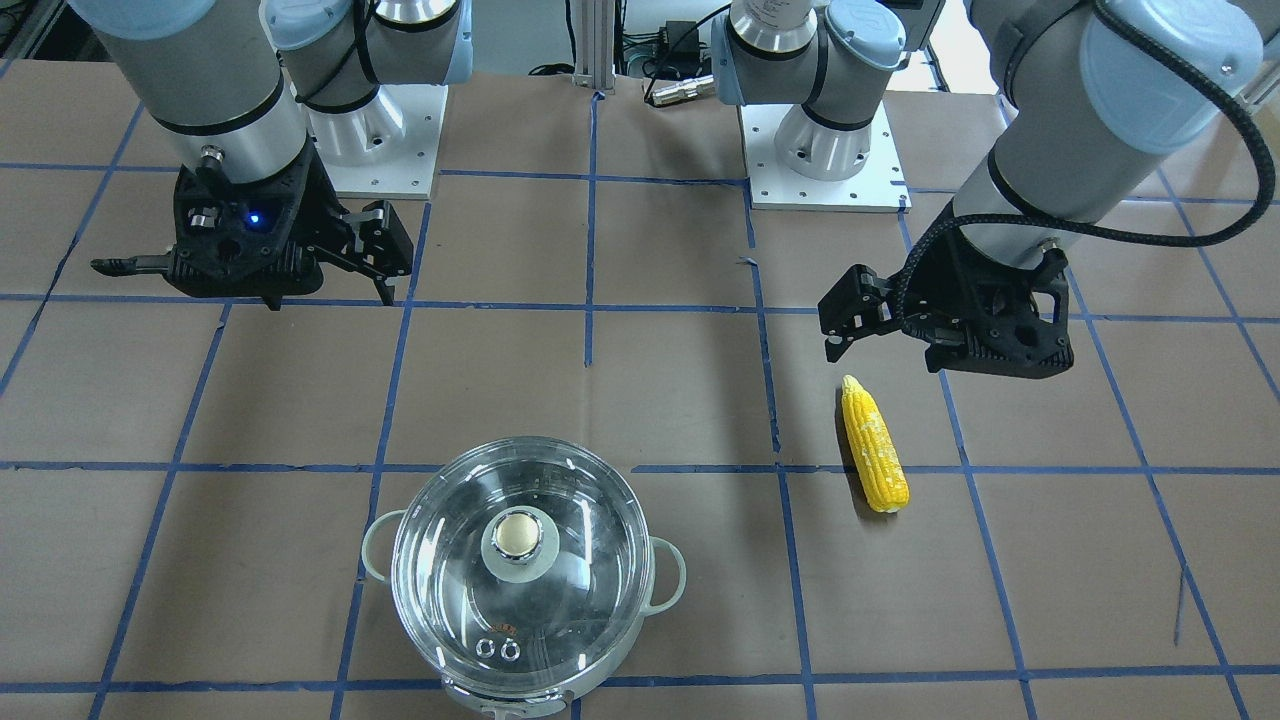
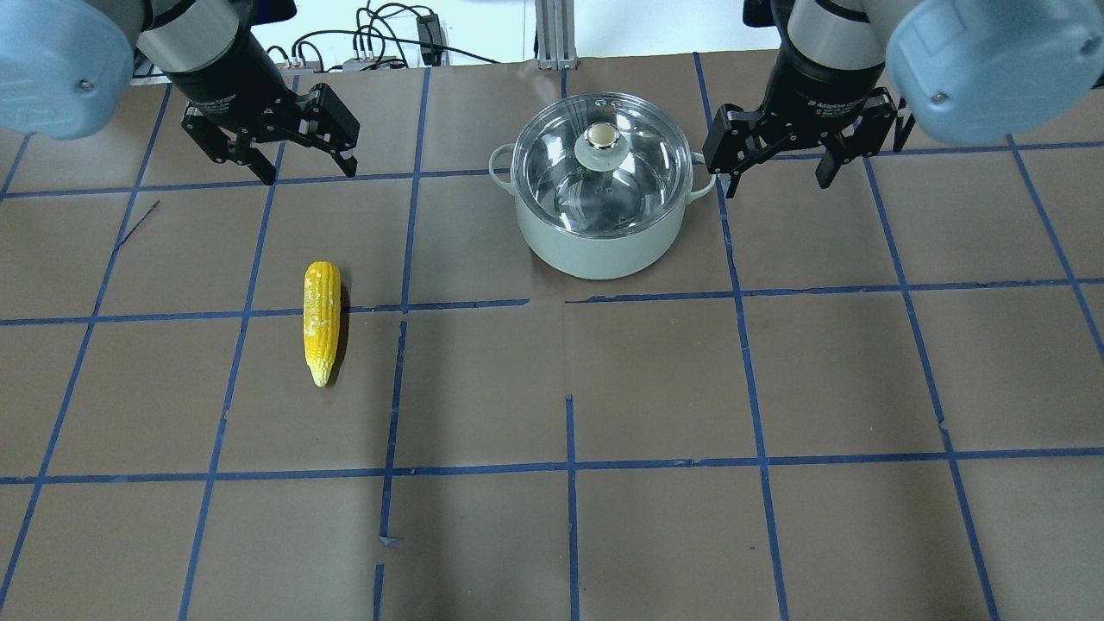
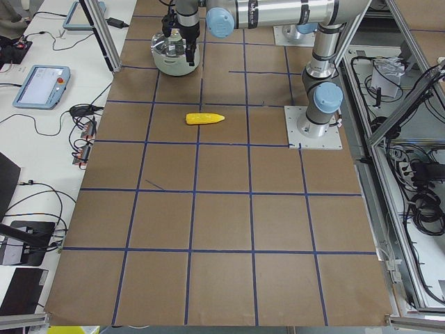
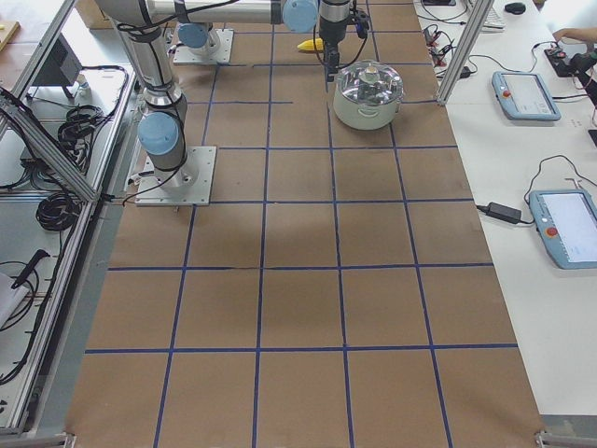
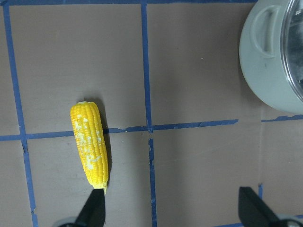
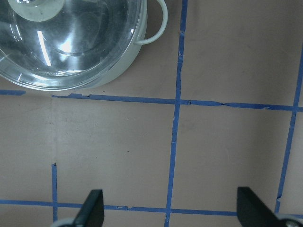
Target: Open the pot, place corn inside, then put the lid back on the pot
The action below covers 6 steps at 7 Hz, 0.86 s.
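Note:
The whitish pot stands at the far middle of the table with the glass lid on it, cream knob up. The corn lies flat on the paper to the pot's left, pointed end toward the robot. My left gripper hangs open and empty above the table just beyond the corn's blunt end; its wrist view shows the corn and the pot's side. My right gripper hangs open and empty just right of the pot's handle.
The table is covered in brown paper with a blue tape grid. The two arm bases on white plates stand at the robot's edge. Tablets and cables lie on side benches off the table.

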Tool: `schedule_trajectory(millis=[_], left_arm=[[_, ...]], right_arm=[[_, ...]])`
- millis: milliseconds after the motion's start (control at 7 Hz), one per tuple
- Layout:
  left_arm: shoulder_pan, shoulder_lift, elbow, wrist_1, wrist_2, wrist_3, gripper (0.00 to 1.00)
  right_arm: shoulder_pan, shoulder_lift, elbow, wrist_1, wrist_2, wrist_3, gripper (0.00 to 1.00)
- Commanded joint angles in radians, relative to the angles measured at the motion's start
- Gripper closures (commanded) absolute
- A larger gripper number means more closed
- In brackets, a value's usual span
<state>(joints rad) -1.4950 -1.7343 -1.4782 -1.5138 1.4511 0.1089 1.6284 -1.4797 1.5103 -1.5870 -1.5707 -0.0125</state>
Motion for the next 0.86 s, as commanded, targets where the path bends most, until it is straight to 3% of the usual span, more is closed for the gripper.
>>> schedule_trajectory(millis=[0, 429, 714], left_arm=[[0.002, 0.005, -0.013, 0.000, -0.002, 0.012, 0.00], [0.013, 0.022, -0.027, -0.003, 0.011, 0.020, 0.00], [0.047, -0.004, -0.030, 0.007, 0.110, 0.061, 0.00]], right_arm=[[0.001, 0.006, -0.013, 0.028, 0.003, -0.001, 0.00], [0.004, 0.021, -0.010, 0.009, 0.004, 0.011, 0.00], [0.016, 0.097, -0.079, -0.048, 0.000, 0.019, 0.00]])
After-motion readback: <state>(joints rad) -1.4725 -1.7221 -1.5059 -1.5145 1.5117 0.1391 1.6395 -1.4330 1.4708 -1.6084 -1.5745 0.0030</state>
